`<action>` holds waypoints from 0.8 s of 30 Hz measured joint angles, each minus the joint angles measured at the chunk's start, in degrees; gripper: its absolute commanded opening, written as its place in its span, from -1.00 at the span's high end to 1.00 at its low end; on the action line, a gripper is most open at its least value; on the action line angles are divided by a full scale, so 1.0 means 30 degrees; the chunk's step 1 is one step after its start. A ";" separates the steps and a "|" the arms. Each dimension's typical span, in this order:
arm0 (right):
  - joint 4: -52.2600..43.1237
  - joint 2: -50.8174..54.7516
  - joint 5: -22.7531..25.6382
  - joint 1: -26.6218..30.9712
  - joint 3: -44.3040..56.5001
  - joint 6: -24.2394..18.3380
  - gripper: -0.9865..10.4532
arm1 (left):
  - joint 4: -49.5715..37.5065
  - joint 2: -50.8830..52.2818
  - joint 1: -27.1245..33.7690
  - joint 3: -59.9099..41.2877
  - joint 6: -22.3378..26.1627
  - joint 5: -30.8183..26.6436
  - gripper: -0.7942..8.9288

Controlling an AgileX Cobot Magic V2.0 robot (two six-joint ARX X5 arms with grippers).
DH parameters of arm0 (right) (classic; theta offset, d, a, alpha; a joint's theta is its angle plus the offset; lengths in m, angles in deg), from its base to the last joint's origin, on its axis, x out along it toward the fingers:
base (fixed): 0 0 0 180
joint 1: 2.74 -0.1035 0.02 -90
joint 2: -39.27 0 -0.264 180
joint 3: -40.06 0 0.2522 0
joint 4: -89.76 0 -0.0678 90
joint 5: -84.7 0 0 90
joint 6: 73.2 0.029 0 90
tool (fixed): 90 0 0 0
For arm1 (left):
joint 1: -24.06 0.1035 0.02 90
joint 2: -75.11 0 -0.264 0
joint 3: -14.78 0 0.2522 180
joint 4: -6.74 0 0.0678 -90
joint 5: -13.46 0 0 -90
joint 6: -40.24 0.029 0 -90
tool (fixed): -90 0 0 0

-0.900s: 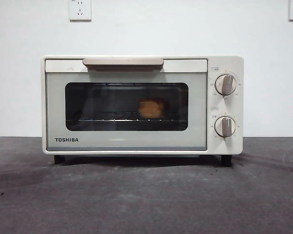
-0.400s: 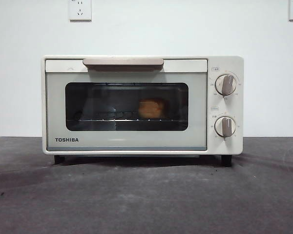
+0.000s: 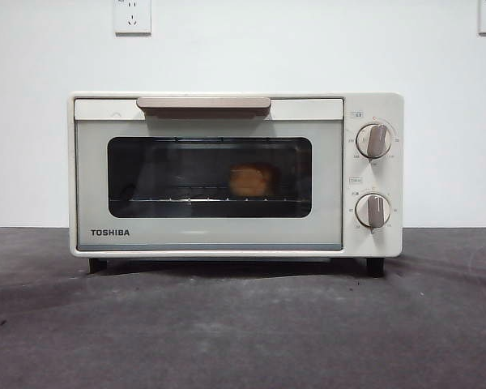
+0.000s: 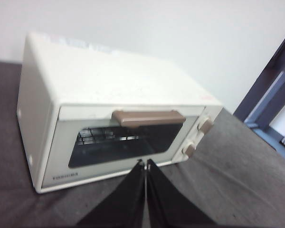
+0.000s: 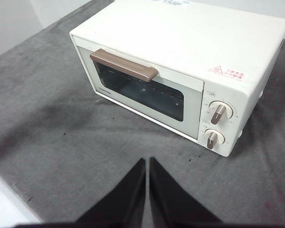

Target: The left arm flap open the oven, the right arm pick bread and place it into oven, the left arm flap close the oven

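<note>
The cream-white TOSHIBA oven (image 3: 227, 235) stands in the middle of the dark table with its glass door closed and the beige handle (image 3: 203, 104) at the top. Through the window the golden bread (image 3: 251, 180) sits on the wire rack, right of centre. My left gripper (image 4: 145, 164) is shut and empty, held back from the oven (image 4: 109, 80) in front of its door. My right gripper (image 5: 147, 160) is also shut and empty, hovering high above the table in front of the oven (image 5: 190, 42). Neither arm shows in the front view.
Two knobs (image 3: 374, 140) (image 3: 373, 211) sit on the oven's right panel. A white wall with power sockets (image 3: 133, 15) stands behind. A dark window or door frame (image 4: 270, 95) lies off to the side in the left wrist view.
</note>
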 measured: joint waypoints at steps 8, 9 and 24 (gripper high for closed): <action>-0.0007 0.0000 0.0007 0.0000 0.0000 0.0000 0.82 | -0.2586 0.3271 0.1690 -0.6266 0.1202 -0.2280 0.80; -0.0007 0.0000 0.0007 0.0000 0.0000 0.0000 0.82 | -0.2849 0.3708 0.1858 -0.7104 0.1246 -0.3024 0.80; -0.0015 0.0000 0.0000 0.0000 0.0000 0.0000 0.82 | -0.4874 0.5231 0.2106 -1.0987 0.1770 -1.0579 0.80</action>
